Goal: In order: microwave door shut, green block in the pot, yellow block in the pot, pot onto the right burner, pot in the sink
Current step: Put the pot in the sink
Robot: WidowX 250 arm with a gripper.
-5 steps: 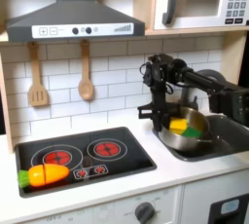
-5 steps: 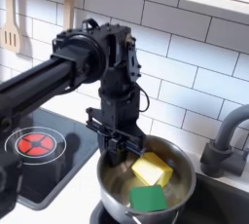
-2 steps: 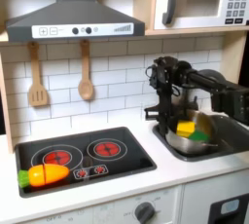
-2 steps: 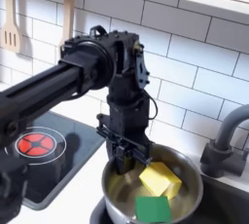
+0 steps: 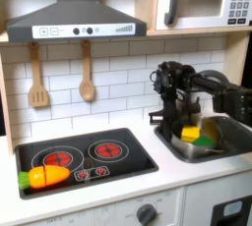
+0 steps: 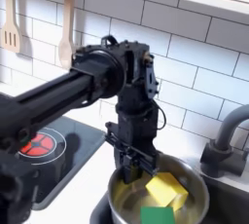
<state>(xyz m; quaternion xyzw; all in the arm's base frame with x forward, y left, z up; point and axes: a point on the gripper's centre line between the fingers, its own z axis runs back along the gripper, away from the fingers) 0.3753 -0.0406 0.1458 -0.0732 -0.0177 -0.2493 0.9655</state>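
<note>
Jaws pinch the left rim of the pot (image 6: 160, 199), your gripper (image 6: 131, 165) reaching down from above in the second exterior view. To its right, the yellow block (image 6: 167, 186) and green block (image 6: 158, 215) lie inside. Rigid, slick, light metal: hold the rim squarely while lowering into the sink (image 5: 231, 137).

Silver pot (image 6: 126, 201) holds yellow block (image 6: 167, 188), green block (image 6: 158, 216)
</note>
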